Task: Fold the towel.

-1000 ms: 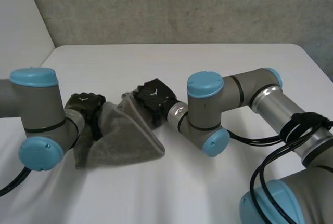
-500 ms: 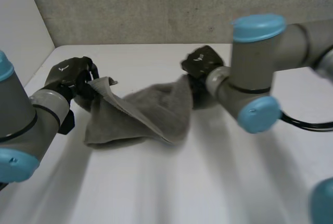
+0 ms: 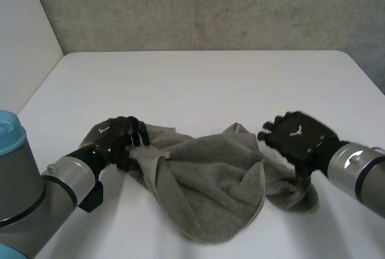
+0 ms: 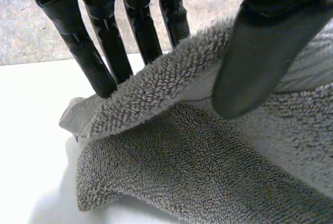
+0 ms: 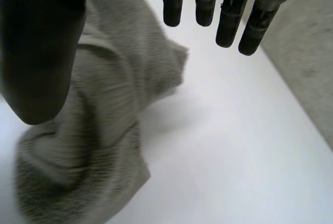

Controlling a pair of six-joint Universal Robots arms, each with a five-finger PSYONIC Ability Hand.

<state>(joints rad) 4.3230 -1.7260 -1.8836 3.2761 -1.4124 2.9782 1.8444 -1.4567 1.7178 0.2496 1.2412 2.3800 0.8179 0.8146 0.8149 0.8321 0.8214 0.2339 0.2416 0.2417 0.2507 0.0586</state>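
One towel [image 3: 207,190] crumpled, long axis left-right; left hand [image 3: 117,142] pinching edge.

Table [image 3: 204,79]: bare across far half. Obstacles, near half: crumpled towel [image 3: 210,181]; left hand [image 3: 117,142] and right hand [image 3: 298,136] at its ends.

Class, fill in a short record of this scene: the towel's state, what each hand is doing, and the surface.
towel: grey, crumpled in a loose heap, not yet folded
left hand: pinches one edge of the towel between straight fingers and thumb
right hand: open, fingers straight, over the towel's opposite end
surface: white table
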